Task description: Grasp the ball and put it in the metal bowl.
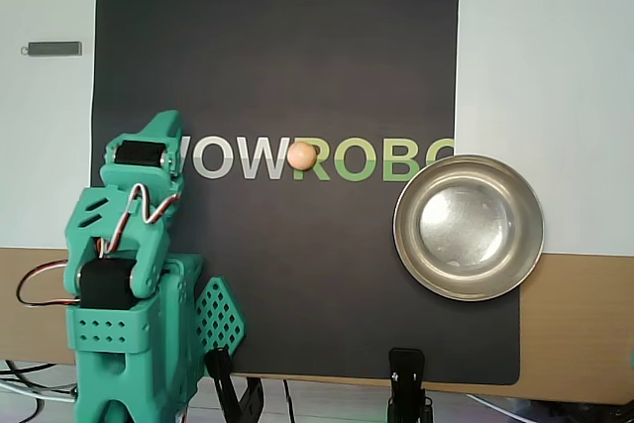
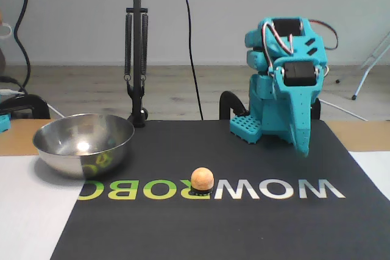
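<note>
The peach-orange ball (image 1: 301, 156) rests on the black mat between the white and green printed letters, and also shows in the fixed view (image 2: 202, 179). The metal bowl (image 1: 398, 225) stands on the mat's right edge in the overhead view and at the left in the fixed view (image 2: 79, 156), with nothing in it. My teal arm is folded over its base. Its gripper (image 1: 166, 121) points down just above the mat, with its fingers together and nothing held. In the fixed view the gripper (image 2: 303, 149) hangs well right of the ball.
The black mat (image 1: 277, 47) lies between white sheets. A small grey bar (image 1: 54, 48) sits on the left sheet. Black clamps (image 1: 406, 378) grip the near table edge, and a lamp stand (image 2: 136, 59) rises behind the bowl.
</note>
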